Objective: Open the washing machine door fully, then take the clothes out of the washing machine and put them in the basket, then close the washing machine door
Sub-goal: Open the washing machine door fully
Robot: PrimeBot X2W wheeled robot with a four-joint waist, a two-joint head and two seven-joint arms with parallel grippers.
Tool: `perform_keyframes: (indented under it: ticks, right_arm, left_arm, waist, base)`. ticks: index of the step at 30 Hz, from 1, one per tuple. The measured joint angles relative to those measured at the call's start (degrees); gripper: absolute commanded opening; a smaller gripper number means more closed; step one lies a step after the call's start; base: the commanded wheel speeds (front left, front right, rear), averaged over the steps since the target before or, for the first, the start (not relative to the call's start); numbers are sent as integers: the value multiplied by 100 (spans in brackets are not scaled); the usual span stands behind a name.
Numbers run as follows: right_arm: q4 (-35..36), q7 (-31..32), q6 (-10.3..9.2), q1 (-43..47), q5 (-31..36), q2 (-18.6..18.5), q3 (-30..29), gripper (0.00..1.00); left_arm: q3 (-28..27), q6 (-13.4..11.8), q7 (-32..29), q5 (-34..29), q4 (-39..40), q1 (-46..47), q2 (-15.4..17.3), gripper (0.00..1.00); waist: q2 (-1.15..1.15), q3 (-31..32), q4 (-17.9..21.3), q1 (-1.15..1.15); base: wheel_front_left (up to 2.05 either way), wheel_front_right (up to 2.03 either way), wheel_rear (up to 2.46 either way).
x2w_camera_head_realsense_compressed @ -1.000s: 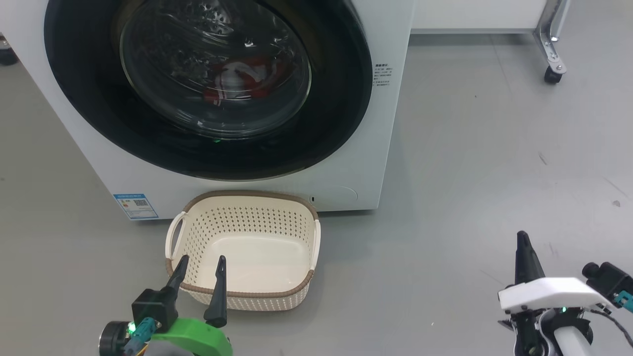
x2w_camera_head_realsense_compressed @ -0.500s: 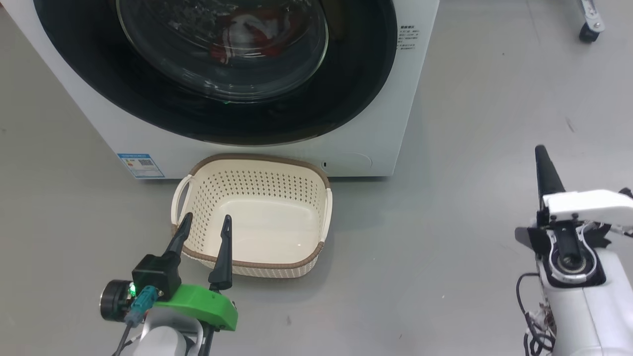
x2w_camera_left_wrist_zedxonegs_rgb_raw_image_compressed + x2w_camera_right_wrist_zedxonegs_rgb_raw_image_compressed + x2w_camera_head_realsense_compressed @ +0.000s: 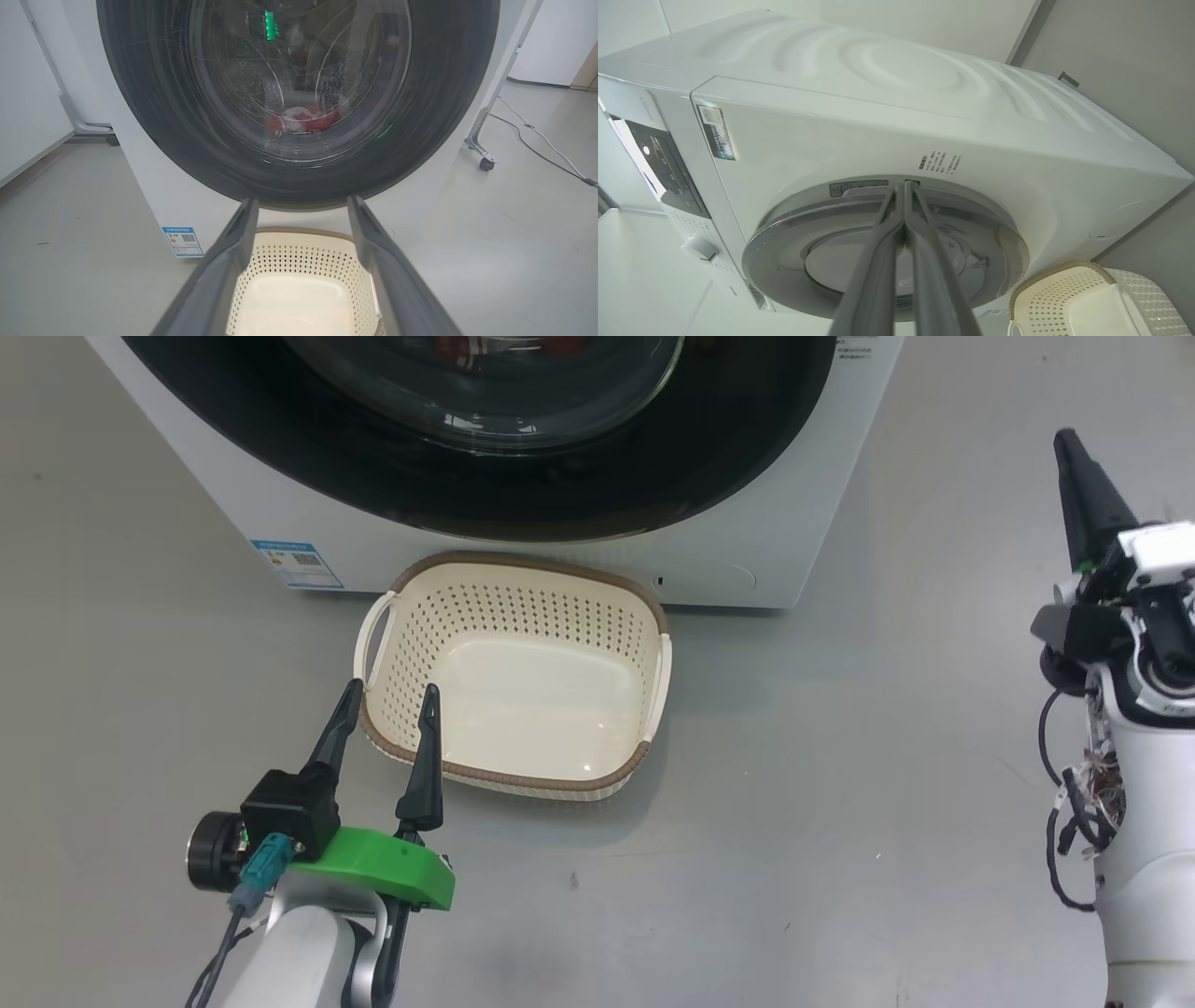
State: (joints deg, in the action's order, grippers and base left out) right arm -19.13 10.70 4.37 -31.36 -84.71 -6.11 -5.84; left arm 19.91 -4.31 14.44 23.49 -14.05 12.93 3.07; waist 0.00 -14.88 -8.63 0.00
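The washing machine [image 3: 812,551] stands at the top of the head view, its glossy black door [image 3: 728,457] closed flat against the front. Red and white clothes [image 3: 299,122] lie in the drum behind the glass bowl. The cream basket [image 3: 515,677] sits on the floor right in front of the machine, with nothing in it. My left gripper [image 3: 390,698] hangs open over the basket's near left rim, nothing between its fingers. My right gripper [image 3: 1069,443] is raised at the far right, fingers pressed together and shut on nothing; in its own wrist view it [image 3: 903,185] points at the door's [image 3: 794,219] rim.
Grey floor [image 3: 840,784] spreads to the right of the basket. A white frame on castors [image 3: 486,163] and a cable [image 3: 542,135] stand right of the machine. The control panel [image 3: 668,172] and dial [image 3: 700,247] show in the right wrist view.
The head camera has tilted down, so machine and basket shifted up the picture. My right gripper has risen well up and toward the machine. The left gripper stays by the basket.
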Motion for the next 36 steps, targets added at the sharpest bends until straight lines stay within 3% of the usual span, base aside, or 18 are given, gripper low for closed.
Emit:
perform_keyframes:
  ticks: [9, 25, 36]
  right_arm:
    - [-138, 563, -264, -965, -290, -216, 22, 0]
    - [-693, 1115, -708, -2291, -238, -549, 307, 0]
    - [-1072, 1400, -808, -2926, -190, -761, 445, 0]
  left_arm:
    - [47, 0, 0, 0, 121, 225, -33, 100]
    - [263, 70, 0, 0, 190, 554, -91, 100]
    - [346, 114, 0, 16, 205, 615, -109, 100]
  waist:
    - [0, -409, -271, 0]
    - [0, -952, -811, 0]
    - [0, -1213, -1170, 0]
  base:
    - [0, 0, 0]
    - [0, 0, 0]
    - [0, 0, 0]
